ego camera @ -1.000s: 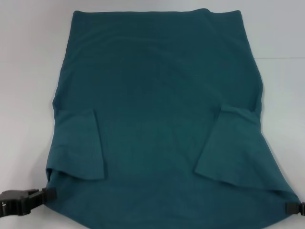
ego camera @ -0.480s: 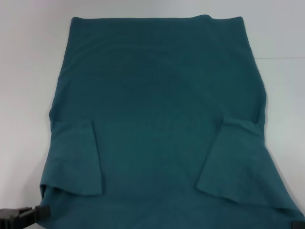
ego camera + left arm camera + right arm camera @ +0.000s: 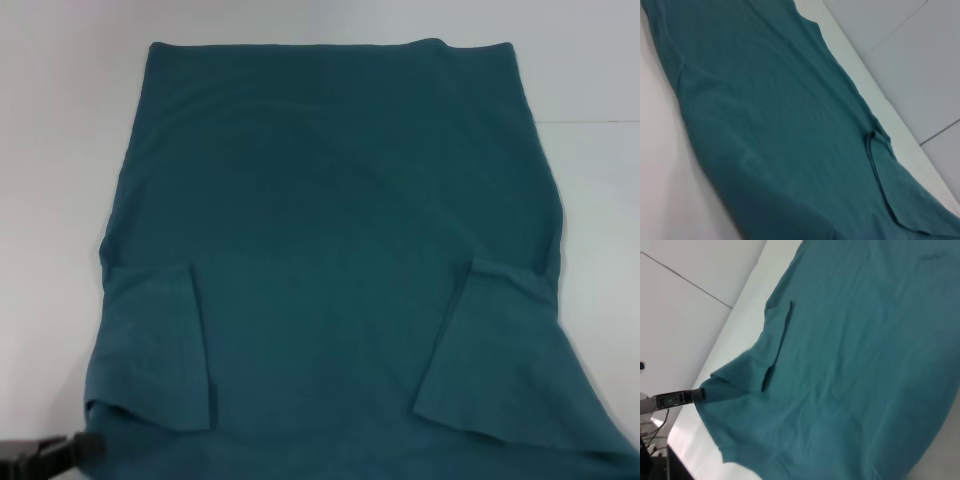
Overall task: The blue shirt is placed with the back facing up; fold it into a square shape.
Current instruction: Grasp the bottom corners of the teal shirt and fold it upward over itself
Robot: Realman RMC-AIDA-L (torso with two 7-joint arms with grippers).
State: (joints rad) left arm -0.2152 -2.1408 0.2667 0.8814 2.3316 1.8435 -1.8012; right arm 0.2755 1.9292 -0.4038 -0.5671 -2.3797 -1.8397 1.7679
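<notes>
- The blue shirt (image 3: 330, 250) is lying back-up on the white table (image 3: 60, 150), filling most of the head view; its straight far edge is resting flat toward the far side, while its near portion is running off the bottom of the head view.
- Both short sleeves are lying folded inward over the body: the left sleeve (image 3: 155, 345) near the left edge, the right sleeve (image 3: 495, 355) near the right edge. This is giving the cloth a narrower, roughly rectangular outline, a sensible preparation for a square fold.
- The left gripper (image 3: 85, 447) is sitting at the near left corner of the shirt. The right wrist view is showing that corner drawn into a taut peak against the gripper tip (image 3: 699, 394), so its fingers are judged to be pinching the cloth, probably to carry the near edge toward the far edge.
- The right gripper's fingers are judged to be clenched, most likely on the cloth. The near right corner is lying at the very edge of the head view.
- The left wrist view is showing the shirt (image 3: 770, 125) stretching smoothly away over the table, and pale floor tiles (image 3: 920, 65) lying beyond the table's edge.
- Judged progress: sleeves in, lengthwise fold not yet made.
</notes>
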